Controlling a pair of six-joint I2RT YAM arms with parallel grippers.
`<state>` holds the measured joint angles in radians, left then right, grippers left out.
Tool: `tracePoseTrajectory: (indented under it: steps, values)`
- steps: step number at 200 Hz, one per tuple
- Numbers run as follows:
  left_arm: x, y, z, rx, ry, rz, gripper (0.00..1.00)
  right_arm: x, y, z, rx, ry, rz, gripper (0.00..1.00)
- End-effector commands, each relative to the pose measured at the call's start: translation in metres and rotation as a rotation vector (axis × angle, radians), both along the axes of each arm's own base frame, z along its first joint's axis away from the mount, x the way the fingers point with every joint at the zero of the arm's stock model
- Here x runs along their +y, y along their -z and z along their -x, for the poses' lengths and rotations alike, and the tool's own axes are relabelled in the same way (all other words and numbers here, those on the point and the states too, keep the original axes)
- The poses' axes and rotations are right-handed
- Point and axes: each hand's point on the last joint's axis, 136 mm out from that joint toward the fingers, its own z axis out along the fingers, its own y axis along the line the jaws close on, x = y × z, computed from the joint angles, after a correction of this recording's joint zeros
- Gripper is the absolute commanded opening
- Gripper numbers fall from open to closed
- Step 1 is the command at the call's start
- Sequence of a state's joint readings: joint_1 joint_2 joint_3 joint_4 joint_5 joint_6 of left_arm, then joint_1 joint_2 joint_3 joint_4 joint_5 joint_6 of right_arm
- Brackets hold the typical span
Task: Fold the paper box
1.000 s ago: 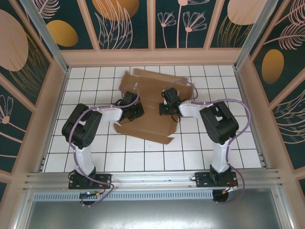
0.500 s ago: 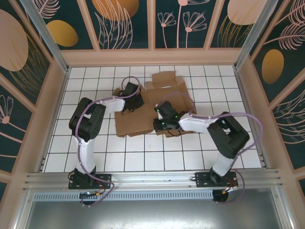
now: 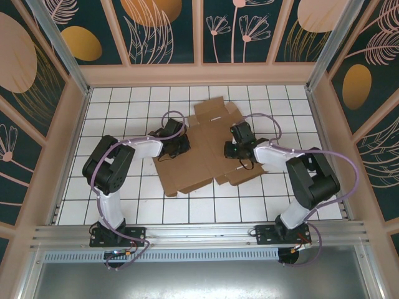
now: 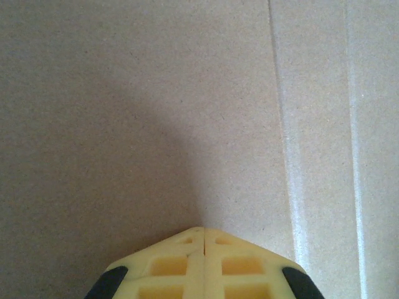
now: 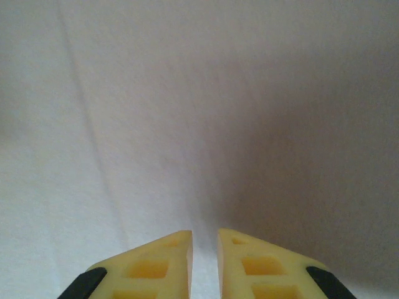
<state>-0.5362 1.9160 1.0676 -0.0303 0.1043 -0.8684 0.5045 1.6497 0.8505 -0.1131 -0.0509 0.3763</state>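
Seen from above, the paper box (image 3: 201, 156) lies flat and unfolded in the middle of the white tiled floor (image 3: 131, 202). It sits askew to the tile grid, with flaps and tabs jutting from its far and near-right edges. The left gripper (image 3: 179, 143) is over its left part and the right gripper (image 3: 234, 149) over its right part.

The wrist cameras settle the jaws. On the left wrist, the yellow ribbed fingertips (image 4: 174, 265) meet tip to tip with nothing between them, close over matte brown cardboard with two pale crease lines (image 4: 287, 156). On the right wrist, the fingertips (image 5: 156, 265) stand a narrow slit apart (nothing in it), low over cardboard that looks washed out and greyish, with a faint slanting crease.

Dark grout lines divide the floor. Teal wall panels (image 3: 168, 31) with peach plant motifs sit in a pale wooden frame (image 3: 199, 73). An aluminium rail (image 3: 199, 232) crosses the near edge.
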Motion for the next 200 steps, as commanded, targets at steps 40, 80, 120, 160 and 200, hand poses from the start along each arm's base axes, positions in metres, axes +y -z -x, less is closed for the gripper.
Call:
tracePoseTrajectory:
  steps: [40, 80, 120, 160, 200]
  values:
    - [0.07, 0.043, -0.005, 0.125, -0.088, -0.193, 0.0, 0.035, 0.029, 0.042, 0.117, -0.105, -0.109, 0.19]
    - [0.082, -0.006, -0.033, 0.014, -0.091, -0.227, 0.0, 0.074, -0.016, 0.048, 0.026, -0.185, -0.23, 0.25]
    - [0.037, -0.063, -0.036, -0.123, 0.055, -0.114, 0.33, 0.042, -0.095, 0.019, -0.163, -0.149, -0.233, 0.76]
    - [-0.022, -0.046, -0.017, -0.091, 0.226, 0.024, 0.25, -0.042, -0.09, -0.027, -0.18, 0.066, -0.146, 0.7]
    - [-0.025, -0.017, -0.007, -0.049, 0.244, 0.062, 0.08, -0.043, -0.053, -0.04, -0.052, -0.005, -0.263, 0.69]
